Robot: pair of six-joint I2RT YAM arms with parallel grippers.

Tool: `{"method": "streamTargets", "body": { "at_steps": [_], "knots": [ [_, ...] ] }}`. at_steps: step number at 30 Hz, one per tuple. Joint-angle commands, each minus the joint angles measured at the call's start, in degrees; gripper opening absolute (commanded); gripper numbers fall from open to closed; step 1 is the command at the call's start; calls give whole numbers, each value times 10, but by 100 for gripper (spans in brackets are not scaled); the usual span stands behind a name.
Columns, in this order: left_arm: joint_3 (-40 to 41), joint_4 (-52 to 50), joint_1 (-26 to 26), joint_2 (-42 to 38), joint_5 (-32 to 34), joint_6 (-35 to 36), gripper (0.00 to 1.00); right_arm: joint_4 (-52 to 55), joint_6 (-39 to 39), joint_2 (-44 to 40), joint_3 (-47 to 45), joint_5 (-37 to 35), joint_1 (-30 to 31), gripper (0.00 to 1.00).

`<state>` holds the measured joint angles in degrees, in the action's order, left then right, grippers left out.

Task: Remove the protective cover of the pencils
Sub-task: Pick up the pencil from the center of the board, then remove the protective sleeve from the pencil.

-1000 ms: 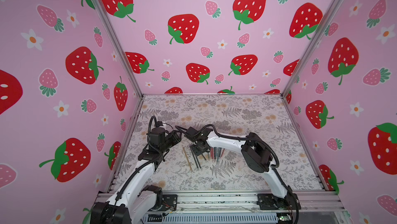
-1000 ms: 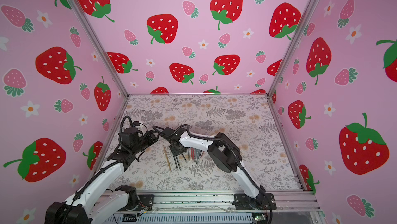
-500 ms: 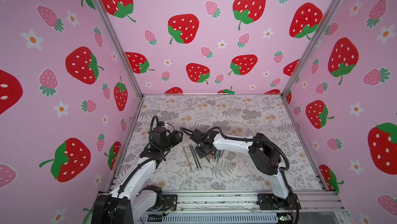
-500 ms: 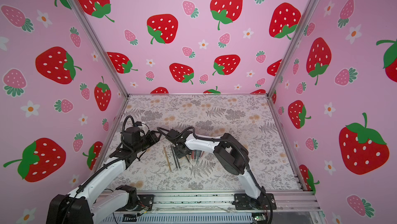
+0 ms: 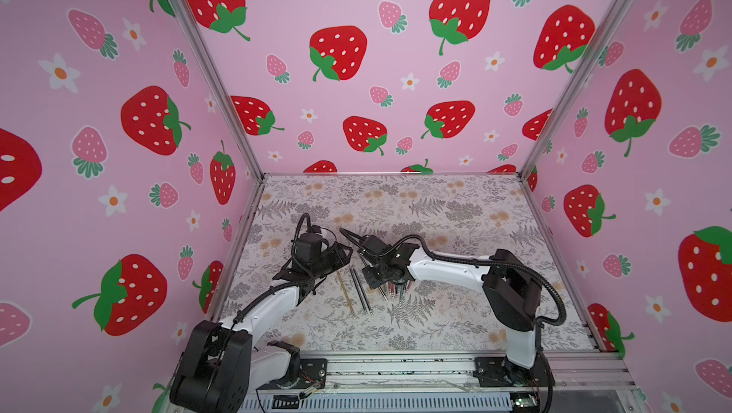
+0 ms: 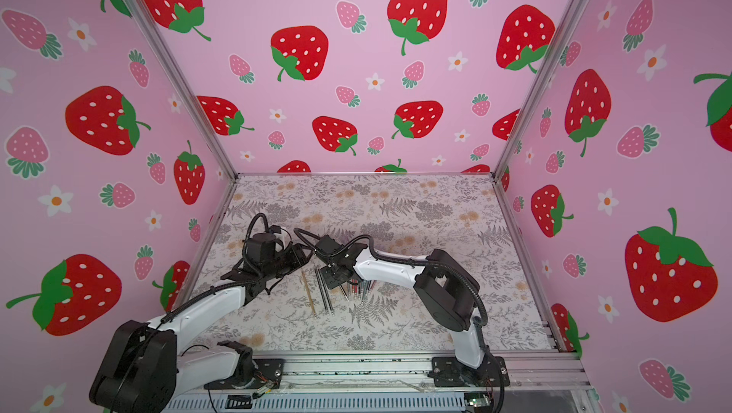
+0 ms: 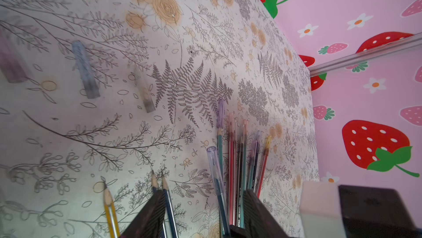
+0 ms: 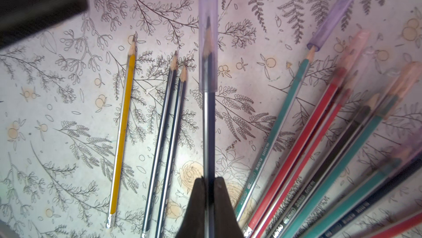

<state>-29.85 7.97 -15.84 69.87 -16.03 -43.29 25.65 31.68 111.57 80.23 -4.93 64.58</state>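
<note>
3 bare pencils lie on the worktop, with 3 loose caps near. Right fingers pinch 1 capped pencil; left fingers stand apart. The pile is too blurred to count.

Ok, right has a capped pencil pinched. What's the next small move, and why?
Probably ease the left gripper forward until its open fingers straddle the clear cap, then close. The right gripper is shut on the dark pencil, cap on its tip, and that cap lies just ahead of the left fingers.
</note>
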Motion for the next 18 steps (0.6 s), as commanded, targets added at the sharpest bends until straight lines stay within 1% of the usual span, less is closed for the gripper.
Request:
{"method": "streamTargets", "body": {
  "at_steps": [1,9,18],
  "knots": [
    [-27,38,-23,25,10,-14,59,-20,2,-24,-12,10,-1,5],
    [-44,70,-40,84,12,-29,58,-39,0,-42,-29,10,5,5],
    [-57,92,-54,113,4,-37,55,-55,-3,-45,-34,15,14,5]
  ]
}}
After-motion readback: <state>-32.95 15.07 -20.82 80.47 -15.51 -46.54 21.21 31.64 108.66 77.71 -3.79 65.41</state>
